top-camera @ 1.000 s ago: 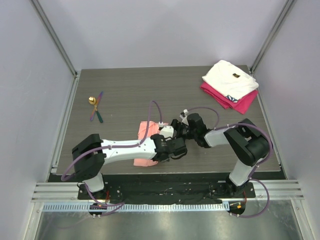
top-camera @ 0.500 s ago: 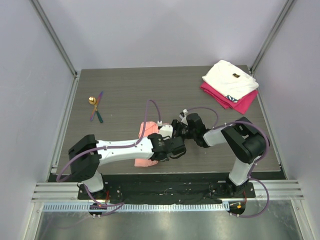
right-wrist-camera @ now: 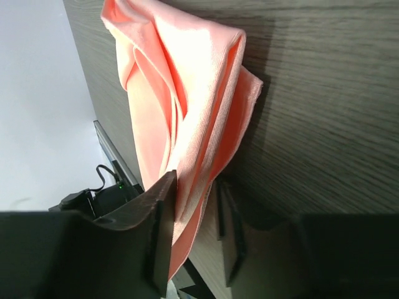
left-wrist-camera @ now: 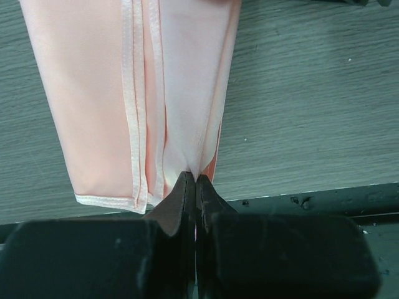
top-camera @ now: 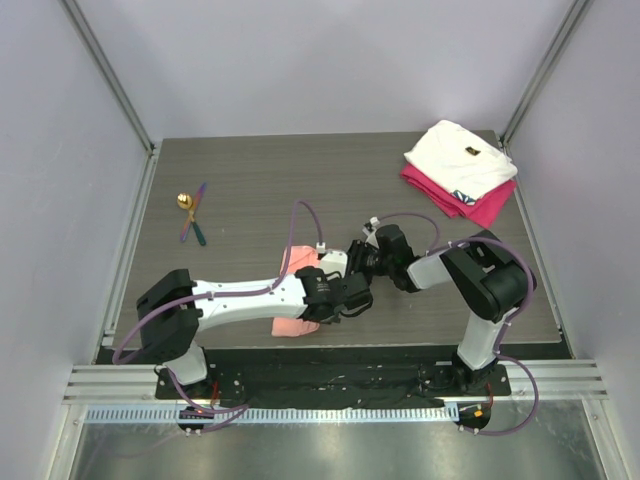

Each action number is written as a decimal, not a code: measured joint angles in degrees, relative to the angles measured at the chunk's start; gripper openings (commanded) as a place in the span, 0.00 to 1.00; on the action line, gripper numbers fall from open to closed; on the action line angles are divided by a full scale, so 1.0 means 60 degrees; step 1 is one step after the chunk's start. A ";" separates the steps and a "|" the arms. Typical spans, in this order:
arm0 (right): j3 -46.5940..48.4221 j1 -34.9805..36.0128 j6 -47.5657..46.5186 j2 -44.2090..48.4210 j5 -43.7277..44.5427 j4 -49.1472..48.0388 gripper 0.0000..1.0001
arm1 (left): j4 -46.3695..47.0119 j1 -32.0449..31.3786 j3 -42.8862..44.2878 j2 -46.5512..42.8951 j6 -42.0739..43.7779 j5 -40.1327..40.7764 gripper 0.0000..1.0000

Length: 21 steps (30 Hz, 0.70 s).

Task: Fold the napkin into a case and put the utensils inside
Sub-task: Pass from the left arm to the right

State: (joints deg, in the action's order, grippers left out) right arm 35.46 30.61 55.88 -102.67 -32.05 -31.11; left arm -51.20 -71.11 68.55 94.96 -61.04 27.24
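Observation:
The salmon-pink napkin [top-camera: 291, 325] lies folded lengthwise near the table's front edge, mostly hidden under both arms. My left gripper [top-camera: 318, 316] is shut on the near end of a raised fold of the napkin [left-wrist-camera: 93, 93], its fingertips [left-wrist-camera: 187, 187] pinched together on the cloth. My right gripper [top-camera: 349, 262] stands at the napkin's far right end. Its jaws are open round a bunched layer of the napkin [right-wrist-camera: 187, 93]; the cloth rests against one finger [right-wrist-camera: 163, 218] and a gap remains at the other. The utensils [top-camera: 191, 216] lie at the far left of the table, away from both grippers.
A folded white cloth [top-camera: 460, 155] lies on a folded magenta cloth [top-camera: 482, 207] at the back right corner. The table's front edge [left-wrist-camera: 324, 196] runs just in front of my left gripper. Grey walls enclose the table on three sides.
The right jaws have narrowed round the napkin's far end. The left gripper has barely moved, with the cloth still pinched. The utensils have not moved.

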 measured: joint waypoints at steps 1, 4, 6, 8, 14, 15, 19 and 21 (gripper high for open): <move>0.0000 0.0000 -0.0029 -0.0025 0.0004 0.0007 0.24 | 0.0047 0.0000 0.0000 0.0000 0.0007 -0.0051 0.13; 0.0000 0.0000 -0.0109 -0.0087 0.0033 0.0051 0.13 | 0.0193 0.0000 0.0000 0.0000 0.0098 -0.0204 0.36; 0.0000 0.0000 -0.0146 -0.0098 0.0044 0.0066 0.08 | 0.0288 0.0066 0.0000 0.0000 0.0193 -0.0339 0.40; 0.0000 0.0000 -0.0189 -0.0098 0.0055 0.0066 0.06 | 0.0408 0.0146 -0.0004 -0.0022 0.0266 -0.0514 0.39; 0.0004 0.0000 -0.0306 -0.0102 0.0073 0.0138 0.01 | 0.1395 0.1592 -0.0667 -0.1137 0.0550 -0.1362 0.17; 0.0011 0.0000 -0.0331 -0.0102 0.0080 0.0193 0.01 | 0.1650 0.2058 -0.0892 -0.1413 0.0605 -0.1501 0.12; 0.0117 0.0000 -0.0455 -0.0102 0.0127 0.0499 0.01 | 0.2608 0.3920 -0.1519 -0.1858 0.0849 -0.2149 0.07; 0.0178 0.0000 -0.0539 -0.0098 0.0149 0.0634 0.01 | 0.3049 0.4717 -0.1672 -0.1734 0.1009 -0.2433 0.06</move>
State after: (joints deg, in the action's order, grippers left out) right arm 36.53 30.61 52.64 -103.26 -31.16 -27.31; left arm -32.91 -42.81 58.52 84.55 -54.98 12.64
